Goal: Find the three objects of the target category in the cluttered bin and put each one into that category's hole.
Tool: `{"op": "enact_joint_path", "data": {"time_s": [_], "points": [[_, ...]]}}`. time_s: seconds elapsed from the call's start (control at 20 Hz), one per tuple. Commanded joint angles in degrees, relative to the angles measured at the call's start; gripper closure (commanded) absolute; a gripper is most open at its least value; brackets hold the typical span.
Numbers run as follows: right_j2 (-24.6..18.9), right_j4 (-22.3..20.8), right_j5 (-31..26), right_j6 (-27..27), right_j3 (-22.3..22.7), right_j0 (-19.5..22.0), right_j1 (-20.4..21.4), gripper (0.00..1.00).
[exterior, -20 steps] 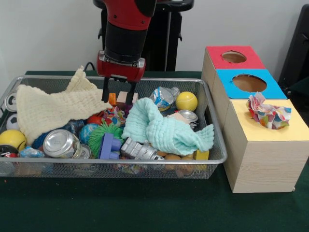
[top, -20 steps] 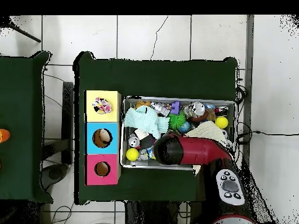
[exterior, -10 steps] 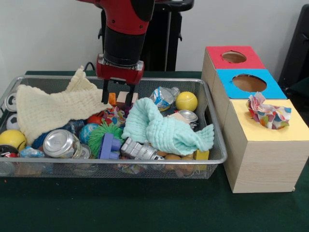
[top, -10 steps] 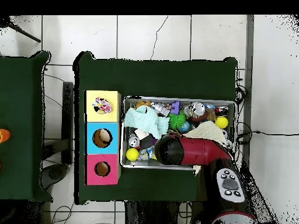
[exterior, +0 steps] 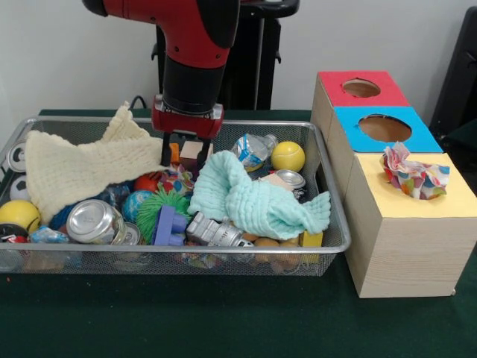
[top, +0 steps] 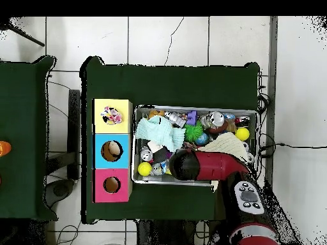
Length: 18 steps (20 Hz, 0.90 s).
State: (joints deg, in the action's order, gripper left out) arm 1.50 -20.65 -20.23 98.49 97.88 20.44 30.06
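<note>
One wire bin [exterior: 328, 179] holds two cloths: a cream one [exterior: 74, 168] at nine o'clock, a mint one [exterior: 253, 198] right of center. Two yellow balls [exterior: 288, 156] [exterior: 19, 214], three crushed cans [exterior: 93, 221] [exterior: 216, 233] [exterior: 291, 179], one plastic bottle [exterior: 253, 149]. One box [exterior: 395, 216] has three coloured tops.

We're looking at a worktop [exterior: 223, 321] wearing a dark green cloth. Sitting directly on it are just two things: a wire mesh bin [exterior: 328, 201] stuffed with clutter, and just beside it a wooden box [exterior: 402, 246] with red, blue and yellow top panels. From overhead, a second green-covered worktop [top: 22, 140] is standing apart.
</note>
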Motion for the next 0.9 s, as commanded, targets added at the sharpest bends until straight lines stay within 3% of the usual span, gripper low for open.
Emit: {"op": "enact_joint_path", "data": {"time_s": [0.05, 0.9], "points": [[-0.86, -2.53, 4.47, 4.69, -3.27, 1.45, -3.84, 0.00], [-2.15, -0.08, -8.66, -0.86, -2.47, 0.65, 9.80, 0.00]]}}
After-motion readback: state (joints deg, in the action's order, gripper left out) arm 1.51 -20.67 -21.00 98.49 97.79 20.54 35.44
